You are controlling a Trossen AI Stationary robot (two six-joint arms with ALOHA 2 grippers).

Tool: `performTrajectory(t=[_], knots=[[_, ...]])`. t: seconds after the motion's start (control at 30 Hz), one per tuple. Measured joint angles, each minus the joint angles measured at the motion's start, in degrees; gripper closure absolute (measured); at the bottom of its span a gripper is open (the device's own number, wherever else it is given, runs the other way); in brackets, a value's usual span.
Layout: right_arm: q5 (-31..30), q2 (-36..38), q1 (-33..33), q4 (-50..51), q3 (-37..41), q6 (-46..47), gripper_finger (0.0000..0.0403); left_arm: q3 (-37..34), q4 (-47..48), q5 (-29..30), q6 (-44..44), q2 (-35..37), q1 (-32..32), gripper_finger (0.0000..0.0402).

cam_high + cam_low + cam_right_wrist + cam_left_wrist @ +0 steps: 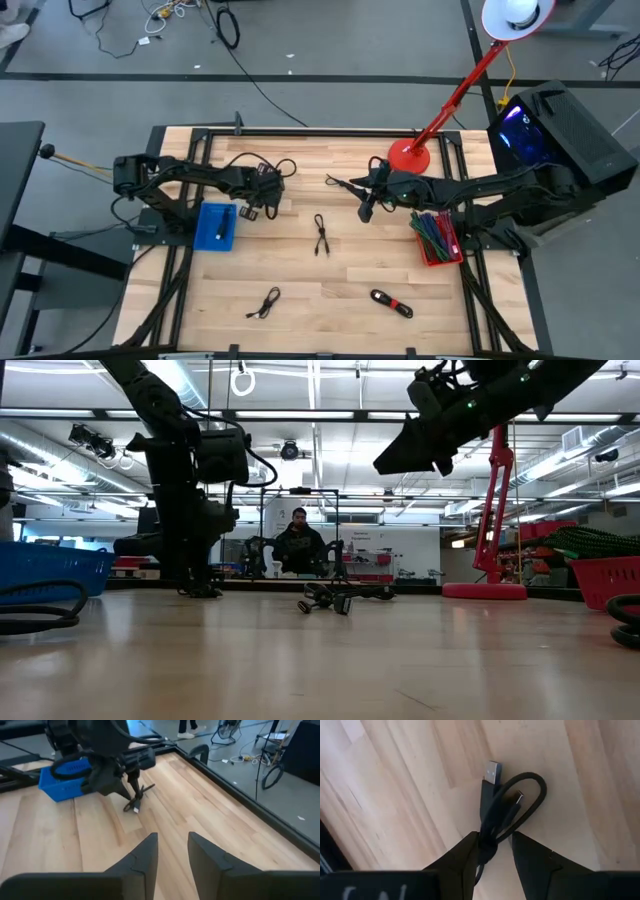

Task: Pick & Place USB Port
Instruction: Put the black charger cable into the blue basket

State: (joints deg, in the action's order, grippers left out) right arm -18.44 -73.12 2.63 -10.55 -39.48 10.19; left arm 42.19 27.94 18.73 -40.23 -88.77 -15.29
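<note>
A black USB cable point(512, 802), bundled into a loop with a tie, shows a silver USB-A plug point(493, 770) and a small plug in the left wrist view. My left gripper point(268, 205) is beside the blue bin point(215, 226) and is part open around this cable. The right wrist view shows the cable point(135, 800) lying under the left gripper point(131, 785). My right gripper point(173, 850) is open and hovers above the table's far middle point(366, 210), touching nothing. My left gripper straddles the cable bundle at its tied end point(487, 851), not yet pinched between the two fingers point(462, 857), which point down from above. The loop and both plugs lie on the table.
Four more black cables lie on the wood: one below my right gripper, one mid-table point(320, 235), one near the front point(265, 302), and one with a red part point(392, 303). A red bin point(437, 238) holds cables at the right. A red lamp base point(408, 156) stands at the far edge. A person sits beyond the table point(300, 545).
</note>
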Motion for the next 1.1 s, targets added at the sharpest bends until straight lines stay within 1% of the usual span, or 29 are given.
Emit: performTrajectory(t=[0.2, 0.33, 0.4, 0.43, 0.5, 0.53, 0.73, 0.87, 1.03, 1.1], knots=[[0.2, -0.1, 0.0, -2.5, 0.0, -0.2, 0.0294, 0.0, -0.5, -0.8, 0.0, -1.8, -3.0, 0.0275], [1.5, -0.1, 0.0, -3.2, 0.0, -0.7, 0.0294, 0.2, -1.1, -2.5, 0.2, -3.6, -4.5, 0.0279], [1.5, -0.1, 0.0, -3.3, 0.0, -0.7, 0.0294, 0.2, -1.3, -2.8, 0.9, -3.9, -4.8, 0.0295], [1.5, -0.1, 0.0, -3.3, 0.0, -0.7, 0.0294, 0.2, -1.2, -2.7, 1.2, -3.9, -4.7, 0.0312], [1.5, -0.1, 0.0, -3.3, 0.0, -0.7, 0.0294, 0.1, -1.9, -2.2, 2.3, -3.9, -4.7, 0.0360], [1.5, -0.1, 0.0, -3.3, 0.0, -0.7, 0.0294, 0.1, -2.6, -2.1, 3.5, -3.9, -4.7, 0.0377], [1.4, -0.1, 0.0, -3.9, 0.0, -1.6, 0.0294, 0.3, -3.0, -0.5, 9.7, -2.5, -4.7, 0.0392], [1.4, -0.1, 0.0, -3.9, 0.0, -1.7, 0.0294, 3.7, 1.0, 0.2, 16.8, 0.2, -4.8, 0.0392], [1.4, -0.1, 0.0, -3.9, 0.0, -2.2, 0.0294, 10.7, 14.4, 0.0, 30.9, 4.6, -4.8, 0.0392], [1.4, -0.1, 0.0, -3.9, 0.0, -2.7, 0.0294, 13.2, 19.3, -1.8, 36.4, 7.9, -4.8, 0.0392]])
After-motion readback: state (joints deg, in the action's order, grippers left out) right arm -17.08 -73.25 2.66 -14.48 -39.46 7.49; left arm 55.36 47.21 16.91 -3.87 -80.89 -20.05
